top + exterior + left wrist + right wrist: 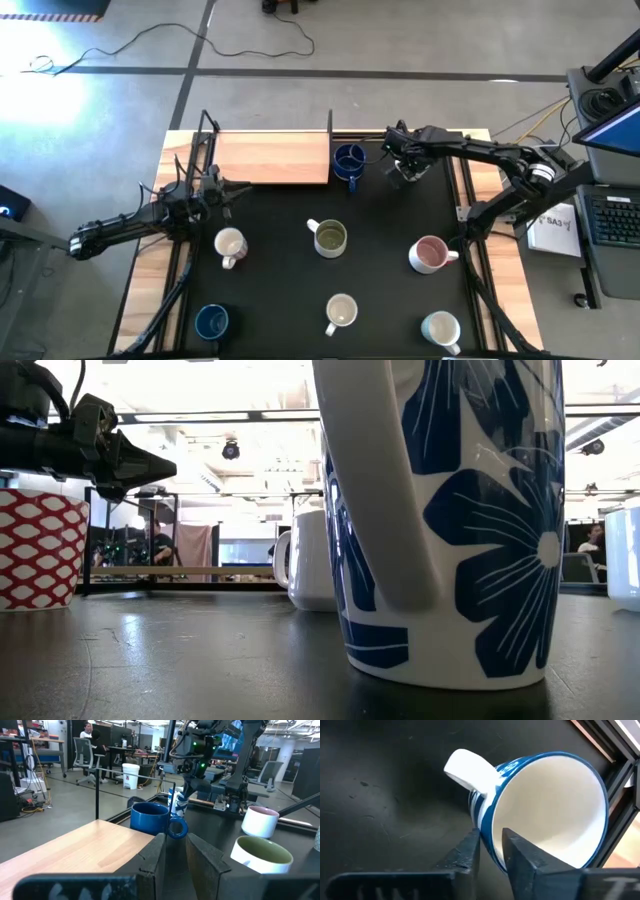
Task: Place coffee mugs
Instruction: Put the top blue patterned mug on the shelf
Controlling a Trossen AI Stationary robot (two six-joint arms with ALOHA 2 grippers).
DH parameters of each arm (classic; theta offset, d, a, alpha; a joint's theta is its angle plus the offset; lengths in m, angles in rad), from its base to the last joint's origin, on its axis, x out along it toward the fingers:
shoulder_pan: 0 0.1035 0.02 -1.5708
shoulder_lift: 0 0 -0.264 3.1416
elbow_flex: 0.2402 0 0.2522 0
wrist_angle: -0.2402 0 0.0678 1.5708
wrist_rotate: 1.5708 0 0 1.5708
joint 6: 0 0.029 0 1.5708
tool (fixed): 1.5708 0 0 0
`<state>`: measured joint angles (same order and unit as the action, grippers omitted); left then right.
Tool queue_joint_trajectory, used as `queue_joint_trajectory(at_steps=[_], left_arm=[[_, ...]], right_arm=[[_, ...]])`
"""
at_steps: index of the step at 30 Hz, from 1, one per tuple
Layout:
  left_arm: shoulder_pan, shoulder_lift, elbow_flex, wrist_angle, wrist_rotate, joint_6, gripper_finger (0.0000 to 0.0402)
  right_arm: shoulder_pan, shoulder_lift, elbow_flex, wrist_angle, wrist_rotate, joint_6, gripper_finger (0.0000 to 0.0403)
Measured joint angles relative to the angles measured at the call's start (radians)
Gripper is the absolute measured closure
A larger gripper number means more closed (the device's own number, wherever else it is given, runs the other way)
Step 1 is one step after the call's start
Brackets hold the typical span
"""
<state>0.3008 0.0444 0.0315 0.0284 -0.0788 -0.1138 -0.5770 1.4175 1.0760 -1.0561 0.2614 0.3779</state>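
Observation:
My right gripper (405, 168) is at the far side of the black mat, shut on a white mug with blue print (545, 805), also seen in the left wrist view (178, 802). A dark blue mug (349, 160) stands just left of it, by the wooden shelf. An olive-inside mug (330, 238), a pink one (430, 254), a red-patterned white one (230, 245), a second dark blue one (211, 321) and two white ones (341, 312) (441, 328) stand upright on the mat. My left gripper (228, 190) hovers at the left with a narrow gap and holds nothing. My right gripper pinches the blue-printed mug's rim (489, 827), one finger (520, 857) inside the white bowl and the other (467, 852) on the outer wall, close beside the handle (467, 767). It comes from above, slanting in from the table's right. The dark blue mug hides the base.
A wooden shelf (270, 157) in a black metal frame occupies the far left corner. In the low view a blue-flowered mug (450, 510) fills the foreground. Bare mat lies between the far row and the middle mugs. Monitors and cables sit off the right edge.

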Motion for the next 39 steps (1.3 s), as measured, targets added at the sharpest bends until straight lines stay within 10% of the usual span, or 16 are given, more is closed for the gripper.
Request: queue_joint_trajectory(at_steps=[20,39], left_arm=[[0.000,0.000,0.000,0.000,0.000,0.000,0.0340],[0.000,0.000,0.000,0.000,0.000,0.000,0.0340]], right_arm=[[0.032,-0.069,0.086,-0.019,-0.271,-0.086,0.0392],[0.444,-0.036,0.345,0.028,-0.329,-0.058,0.0391]])
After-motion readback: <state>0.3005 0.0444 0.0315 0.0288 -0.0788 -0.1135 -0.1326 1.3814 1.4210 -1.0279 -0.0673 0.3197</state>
